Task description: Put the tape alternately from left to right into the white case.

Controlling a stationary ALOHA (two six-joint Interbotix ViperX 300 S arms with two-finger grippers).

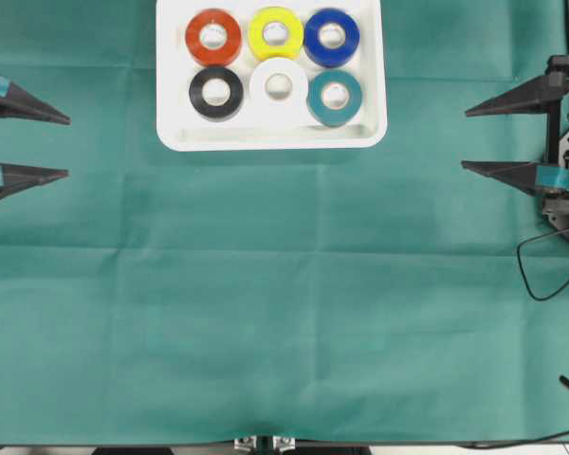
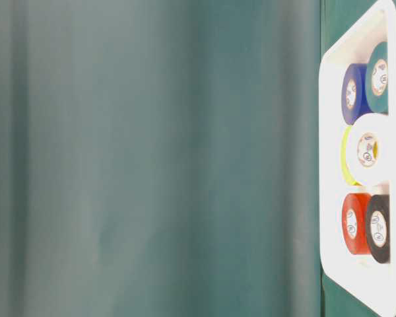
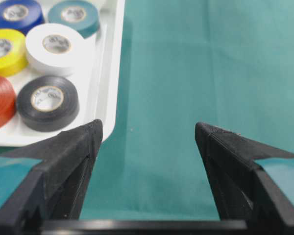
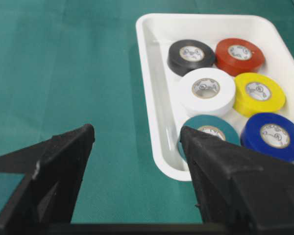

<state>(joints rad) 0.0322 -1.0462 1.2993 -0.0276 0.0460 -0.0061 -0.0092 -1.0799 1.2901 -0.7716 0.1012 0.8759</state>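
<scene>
Overhead: all six rolls sit in white case (image 1: 271, 138), two rows: red (image 1: 213, 37), yellow (image 1: 275, 33), blue (image 1: 331, 36); black (image 1: 216, 92), white (image 1: 279, 86), teal (image 1: 335, 97). My left gripper (image 1: 66, 147) and right gripper (image 1: 465, 139) well apart from case, fingers spread, empty. Judgement: task done, step is park.

Table-level: rolls seated flat inside rim.

Left wrist: case beyond my left finger (image 3: 76, 147); green cloth (image 3: 186, 73) between fingers.

Right wrist: teal roll just behind right finger (image 4: 220, 161). Keep clear of rim.
</scene>
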